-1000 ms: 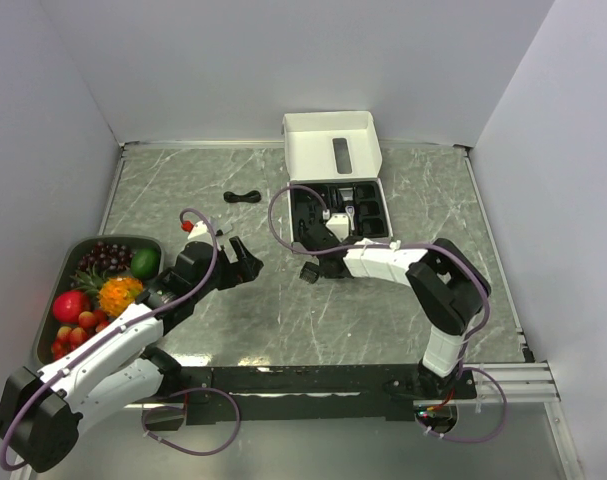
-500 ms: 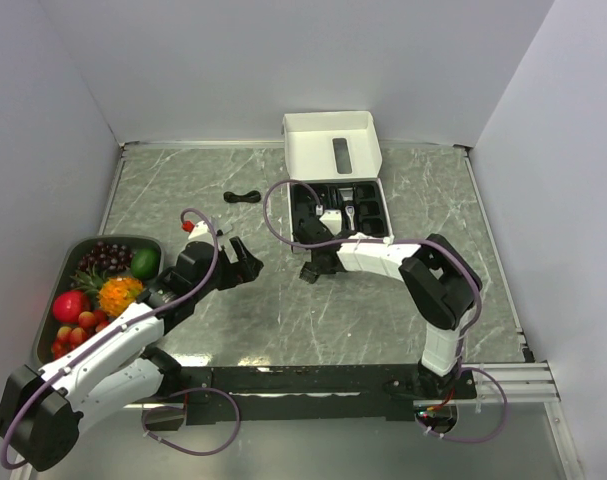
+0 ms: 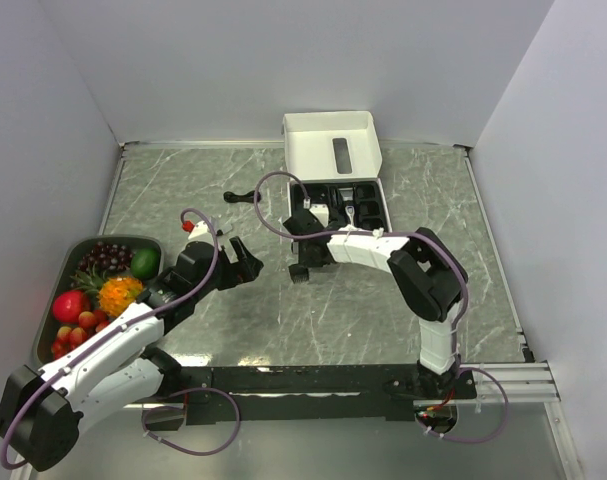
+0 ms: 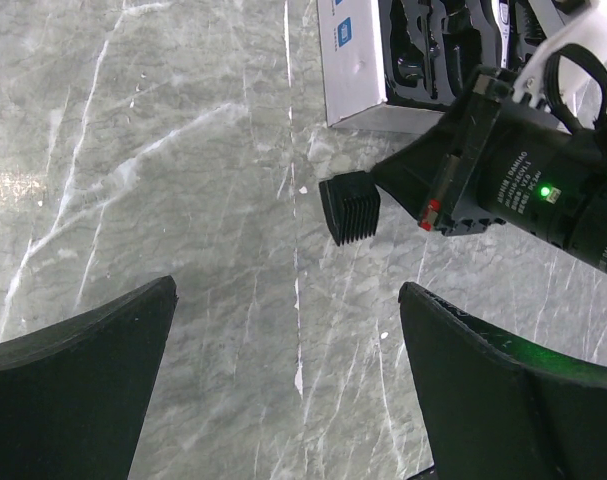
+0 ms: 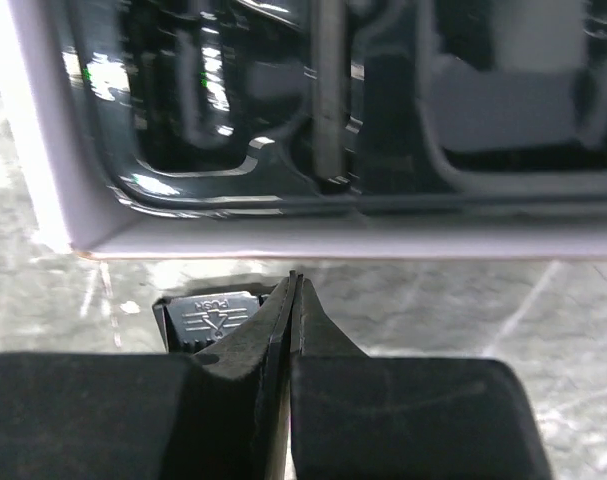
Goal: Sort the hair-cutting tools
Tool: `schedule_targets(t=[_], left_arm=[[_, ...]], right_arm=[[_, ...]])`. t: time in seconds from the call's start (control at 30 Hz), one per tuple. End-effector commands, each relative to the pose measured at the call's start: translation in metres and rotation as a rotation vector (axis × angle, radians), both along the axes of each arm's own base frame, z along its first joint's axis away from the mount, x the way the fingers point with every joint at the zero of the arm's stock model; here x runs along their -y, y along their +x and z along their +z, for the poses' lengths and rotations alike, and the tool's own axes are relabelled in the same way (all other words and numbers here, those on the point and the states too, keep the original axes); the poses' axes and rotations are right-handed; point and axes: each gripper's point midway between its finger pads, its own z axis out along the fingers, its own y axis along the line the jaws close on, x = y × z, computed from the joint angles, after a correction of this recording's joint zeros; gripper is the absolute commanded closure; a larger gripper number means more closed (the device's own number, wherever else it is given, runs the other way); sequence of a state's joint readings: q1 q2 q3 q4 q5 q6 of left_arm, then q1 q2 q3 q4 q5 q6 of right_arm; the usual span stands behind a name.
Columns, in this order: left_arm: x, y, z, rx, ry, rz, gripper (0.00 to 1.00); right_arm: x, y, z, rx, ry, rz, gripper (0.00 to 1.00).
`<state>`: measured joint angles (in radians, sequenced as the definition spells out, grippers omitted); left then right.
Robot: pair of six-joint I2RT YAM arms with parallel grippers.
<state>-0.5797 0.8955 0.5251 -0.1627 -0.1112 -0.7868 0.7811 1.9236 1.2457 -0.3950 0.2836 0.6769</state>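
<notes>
The small black comb guard (image 3: 301,273) lies on the marble table just in front of the open white box (image 3: 331,135). My right gripper (image 3: 302,262) is shut right beside it. In the right wrist view the guard (image 5: 205,314) rests against the left finger and the gripper (image 5: 293,287) has nothing visible between its pads. The left wrist view shows the guard (image 4: 349,207) too. The coiled black cable (image 3: 244,196) lies left of the box. My left gripper (image 3: 247,262) is open and empty (image 4: 288,290), left of the guard. The box's black insert (image 3: 355,205) holds dark and silver parts I cannot identify.
A grey tray (image 3: 41,318) of colourful fruit sits at the near left beside my left arm. The box's lid stands up at the back. White walls enclose the table on three sides. The right arm reaches across the middle of the table.
My right gripper has swung left along the box's front edge, and the comb guard has shifted slightly left with it. The left arm has not moved.
</notes>
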Motion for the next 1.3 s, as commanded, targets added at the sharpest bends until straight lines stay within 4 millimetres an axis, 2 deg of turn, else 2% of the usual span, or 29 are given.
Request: schedule_targets(t=[0.0, 0.03, 0.1, 0.13, 0.2, 0.23, 0.33, 0.5, 0.6, 0.63, 0.73, 0.87, 1.1, 1.27], left_arm=[[0.001, 0.002, 0.009, 0.034, -0.006, -0.003, 0.01], [0.0, 0.001, 0.008, 0.031, -0.003, -0.001, 0.0], [0.0, 0.002, 0.008, 0.032, -0.006, -0.001, 0.01], [0.0, 0.001, 0.009, 0.036, -0.009, -0.002, 0.01], [0.0, 0.001, 0.01, 0.039, -0.01, -0.001, 0.01], [-0.001, 0.0, 0.01, 0.041, -0.011, 0.001, 0.01], [-0.004, -0.001, 0.012, 0.045, -0.006, 0.009, 0.01], [-0.007, -0.003, 0.017, 0.055, -0.009, 0.02, 0.01], [-0.013, -0.004, 0.022, 0.059, -0.015, 0.053, 0.01], [-0.016, -0.003, 0.025, 0.061, -0.018, 0.075, 0.01], [-0.03, -0.005, 0.031, 0.055, -0.02, 0.152, 0.01], [-0.039, -0.009, 0.044, 0.077, -0.046, 0.196, 0.01], [-0.039, -0.01, 0.052, 0.097, -0.054, 0.186, 0.01], [-0.039, -0.01, 0.048, 0.087, -0.037, 0.179, 0.01]], right_arm=[[-0.018, 0.008, -0.002, -0.005, 0.043, 0.041, 0.96], [-0.016, 0.009, 0.002, 0.004, 0.034, 0.039, 0.94], [-0.006, 0.011, 0.016, 0.04, -0.002, 0.029, 0.8], [-0.002, 0.012, 0.027, 0.062, -0.005, 0.025, 0.63], [0.009, 0.009, 0.037, 0.084, -0.05, 0.02, 0.55], [0.011, 0.008, 0.048, 0.101, -0.049, 0.026, 0.49], [0.011, -0.002, 0.06, 0.12, -0.063, 0.063, 0.36], [-0.003, -0.016, 0.064, 0.12, -0.072, 0.141, 0.34], [-0.026, -0.02, 0.065, 0.134, -0.034, 0.261, 0.34], [-0.037, -0.027, 0.064, 0.12, -0.014, 0.355, 0.33], [-0.054, -0.03, 0.059, 0.12, 0.009, 0.5, 0.31], [-0.066, -0.031, 0.051, 0.133, -0.001, 0.655, 0.28], [-0.071, -0.03, 0.035, 0.116, -0.07, 0.869, 0.26], [-0.068, -0.024, 0.033, 0.115, -0.055, 0.886, 0.25]])
